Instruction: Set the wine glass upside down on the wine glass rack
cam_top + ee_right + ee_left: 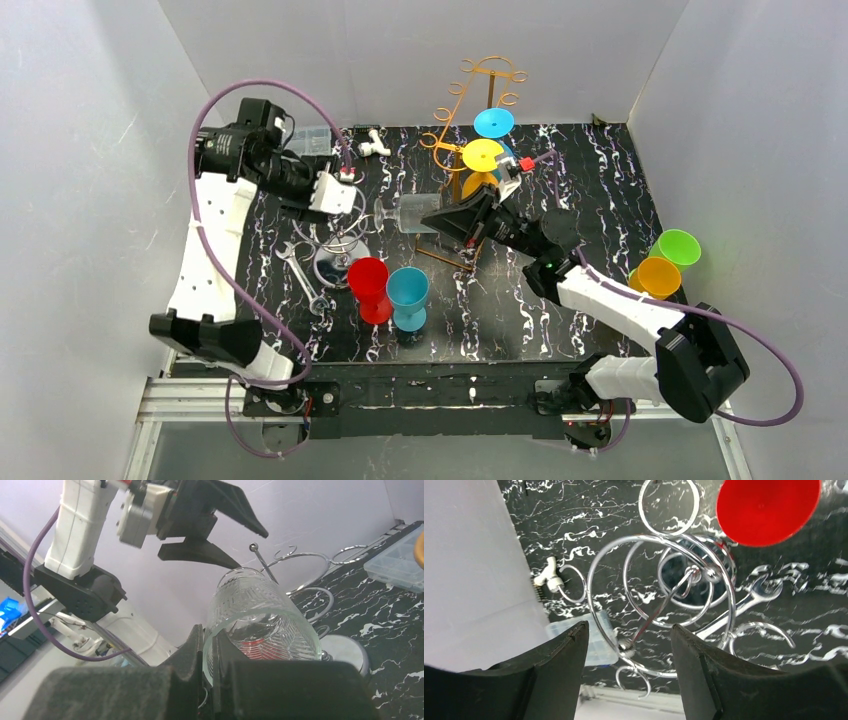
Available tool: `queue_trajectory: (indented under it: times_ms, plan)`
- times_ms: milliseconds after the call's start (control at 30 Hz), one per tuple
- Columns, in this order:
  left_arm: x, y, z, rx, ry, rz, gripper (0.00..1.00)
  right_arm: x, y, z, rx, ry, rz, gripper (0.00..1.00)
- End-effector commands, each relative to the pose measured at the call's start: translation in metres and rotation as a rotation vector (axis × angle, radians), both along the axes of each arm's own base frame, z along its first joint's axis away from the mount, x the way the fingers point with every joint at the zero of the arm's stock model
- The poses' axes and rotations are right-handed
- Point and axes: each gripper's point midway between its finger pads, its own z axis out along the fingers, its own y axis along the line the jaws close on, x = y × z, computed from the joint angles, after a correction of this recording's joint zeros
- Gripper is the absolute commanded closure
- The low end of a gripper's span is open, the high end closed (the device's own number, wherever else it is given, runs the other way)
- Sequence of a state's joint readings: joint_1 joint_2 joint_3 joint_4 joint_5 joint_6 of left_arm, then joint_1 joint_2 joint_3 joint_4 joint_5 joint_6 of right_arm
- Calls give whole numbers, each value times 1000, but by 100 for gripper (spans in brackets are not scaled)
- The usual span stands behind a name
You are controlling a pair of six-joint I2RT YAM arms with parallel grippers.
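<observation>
Black right tool (207, 647) pinched a clear ribbed wine glass (260, 615) by its rim, sideways at three o'clock of the silver wire rack (694, 572) under the spread, empty left tool (629, 627); brittle and slick, it likely favoured a gentle stem hold.

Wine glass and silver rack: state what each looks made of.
The wine glass: clear glass or hard plastic, undecidable; see-through, with embossed leaf ribbing. The silver rack: likely chromed metal wire; thin loops with mirror-bright highlights.

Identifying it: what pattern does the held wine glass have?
Wine glass: clear, embossed herringbone ribs; right wrist view.
</observation>
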State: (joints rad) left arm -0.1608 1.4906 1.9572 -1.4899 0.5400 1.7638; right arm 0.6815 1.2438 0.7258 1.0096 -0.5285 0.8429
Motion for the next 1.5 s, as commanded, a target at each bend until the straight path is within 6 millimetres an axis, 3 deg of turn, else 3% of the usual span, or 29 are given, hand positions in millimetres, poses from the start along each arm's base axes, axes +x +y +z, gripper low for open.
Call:
queue_trajectory:
  times_ms: [0, 133, 267, 500, 600, 767, 900, 1133, 1267, 1333, 1433, 1467]
  plan:
    - [-12, -18, 2, -151, 232, 157, 40, -12, -18, 46, 152, -100, -26, 99]
    - [-10, -23, -4, -234, 342, 241, 40, -14, -21, 48, 160, -95, -28, 99]
    - [-17, -17, -11, -286, 444, 311, 39, -17, -23, 46, 167, -86, -28, 99]
    - [-10, -3, -14, -513, 550, 494, 35, -16, -26, 44, 186, -69, -34, 99]
    - [-10, -7, -20, -596, 585, 529, 32, -16, -28, 44, 205, -57, -32, 99]
    - [6, -18, -10, -767, 554, 564, 33, -18, -30, 43, 235, -33, -21, 99]
    - [11, -20, -9, -799, 585, 569, 36, -19, -33, 45, 242, -31, -25, 99]
    - [18, -14, -22, -849, 571, 614, 54, -21, -35, 47, 245, -27, -24, 99]
    - [15, -14, -27, -857, 586, 615, 56, -20, -37, 47, 242, -25, -32, 99]
    - [19, -14, -25, -872, 576, 613, 67, -19, -37, 46, 239, -21, -34, 99]
    - [21, -16, -22, -893, 578, 593, 97, -19, -38, 44, 238, -14, -36, 99]
    - [21, -16, -23, -896, 588, 592, 100, -19, -38, 44, 238, -13, -36, 99]
